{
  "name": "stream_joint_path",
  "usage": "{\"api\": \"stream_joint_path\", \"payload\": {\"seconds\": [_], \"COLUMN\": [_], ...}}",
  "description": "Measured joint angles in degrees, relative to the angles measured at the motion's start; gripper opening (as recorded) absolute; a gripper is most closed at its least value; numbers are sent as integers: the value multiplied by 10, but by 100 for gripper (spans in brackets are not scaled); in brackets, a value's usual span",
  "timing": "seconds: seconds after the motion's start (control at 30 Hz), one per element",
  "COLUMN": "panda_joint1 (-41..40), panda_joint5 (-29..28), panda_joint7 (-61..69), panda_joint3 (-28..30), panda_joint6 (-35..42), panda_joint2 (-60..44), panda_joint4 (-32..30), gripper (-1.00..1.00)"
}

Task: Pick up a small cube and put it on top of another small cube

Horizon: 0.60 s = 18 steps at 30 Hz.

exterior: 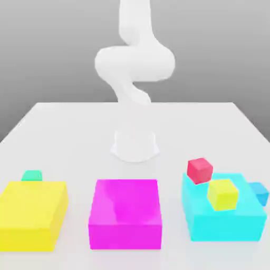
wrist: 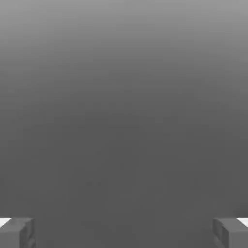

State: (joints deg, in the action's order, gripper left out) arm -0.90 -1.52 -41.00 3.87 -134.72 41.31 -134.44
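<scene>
Both fingers (wrist: 17, 233) stand wide apart in the hand view, one grey pad at each lower corner of that picture, with nothing but a plain grey surface between them; the gripper (wrist: 124, 235) holds nothing. In the exterior view the white arm (exterior: 134, 60) rises from its round base (exterior: 135, 145) at the middle of the white table (exterior: 68, 126) and bends upward out of the top of the picture. Three big blocks sit in a row along the near edge of the table. On the exterior view's left is the yellow block (exterior: 32, 213), in the middle the magenta block (exterior: 125, 212), and on the exterior view's right the cyan block (exterior: 224, 213). The small green cube (exterior: 32, 175) rests on the table just behind the yellow block, near that block's far edge, with only its upper part visible over the block. A small red cube (exterior: 200, 170) sits at the far left corner of the cyan block, and a small yellow cube (exterior: 222, 194) lies on top of the cyan block, near its middle, close to the red one. A small blue cube (exterior: 259, 193) sits just beside the cyan block on its right side. The green cube is well apart from the other small cubes, with the magenta block between them.
</scene>
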Motion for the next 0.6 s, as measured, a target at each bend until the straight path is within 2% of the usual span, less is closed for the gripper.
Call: {"api": "stream_joint_path", "payload": {"seconds": [0.37, 0.6], "panda_joint1": [-44, -71], "panda_joint5": [-40, -13], "panda_joint7": [236, 420], "panda_joint3": [198, 326], "panda_joint6": [-130, -214], "panda_joint2": [-193, -323], "panda_joint4": [-118, -193], "gripper": [0, 0]}}
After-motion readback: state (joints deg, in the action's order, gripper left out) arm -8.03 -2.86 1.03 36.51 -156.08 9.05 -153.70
